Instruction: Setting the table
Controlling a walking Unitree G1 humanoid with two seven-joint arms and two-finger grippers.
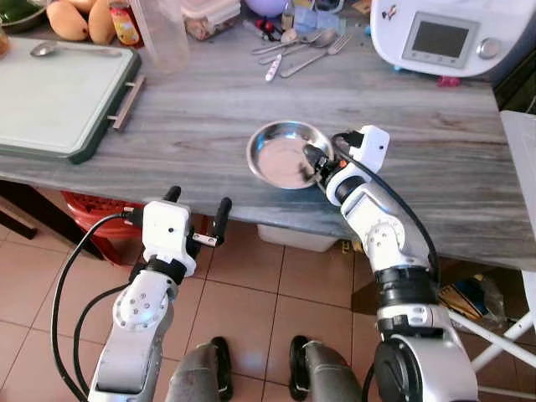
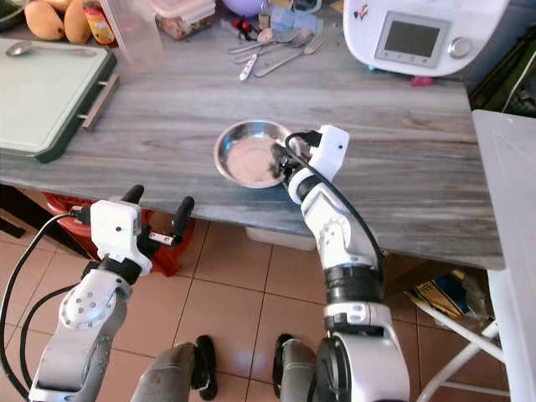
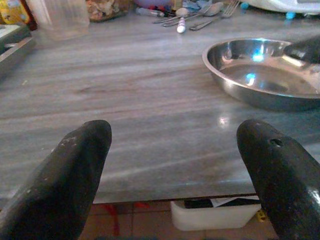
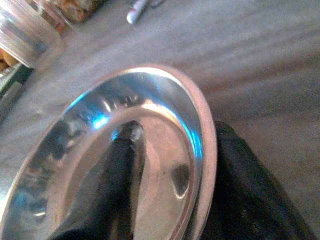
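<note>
- Right wrist view shows the right gripper [image 4: 170,175] open astride the steel bowl's rim, one finger inside, the other outside and partly cut off by the frame edge.
- Bowl sits on the grey table [image 1: 201,117], near its front edge.
- Left gripper [image 1: 197,208] hovers spread wide, holding nothing, just off the table edge.
- White appliance [image 1: 444,33] is cut off; its screen is unreadable.
- Cutlery [image 1: 297,50] lies at the back, well apart from the bowl.

No text is readable: the appliance [image 1: 435,33] screen is blank, and the packet [image 1: 124,23] label is too small.
</note>
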